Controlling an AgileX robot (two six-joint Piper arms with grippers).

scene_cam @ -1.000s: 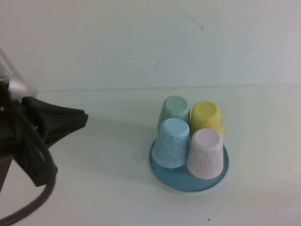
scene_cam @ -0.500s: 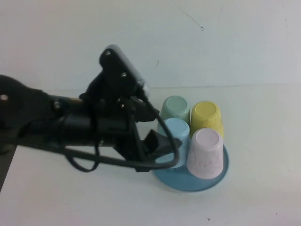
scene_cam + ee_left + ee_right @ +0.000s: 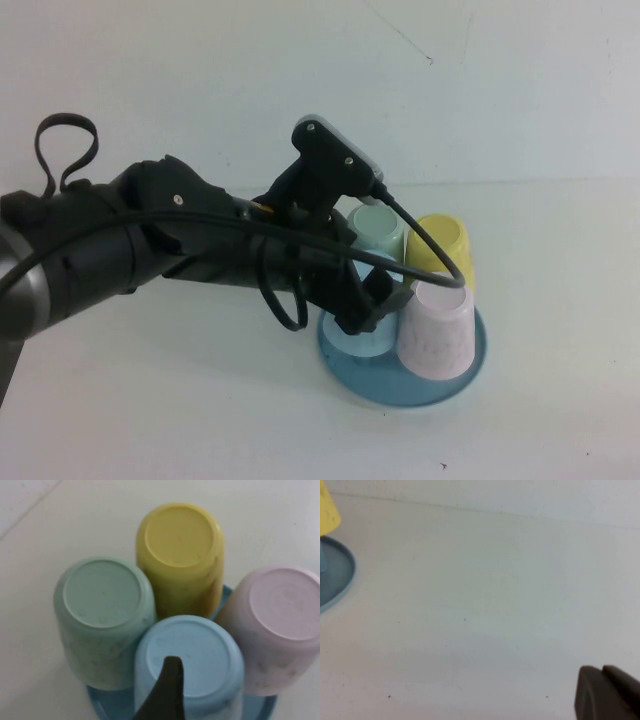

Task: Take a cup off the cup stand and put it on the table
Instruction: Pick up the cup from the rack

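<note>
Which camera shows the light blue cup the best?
The left wrist view: the light blue cup sits upside down in the lower middle, one finger of the open left gripper over it. In the high view the left arm hides most of it. The right wrist view misses it, showing mostly bare table and a bit of the shut right gripper.

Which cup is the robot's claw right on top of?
The light blue cup, under the left gripper; green, yellow and pink cups stand beside it.

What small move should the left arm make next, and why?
Probably lower the left claw so its open fingers straddle the light blue cup, then close. That cup sits upside down on the cup stand, untouched, with one finger above its base. The right claw is shut and parked over bare table.
</note>
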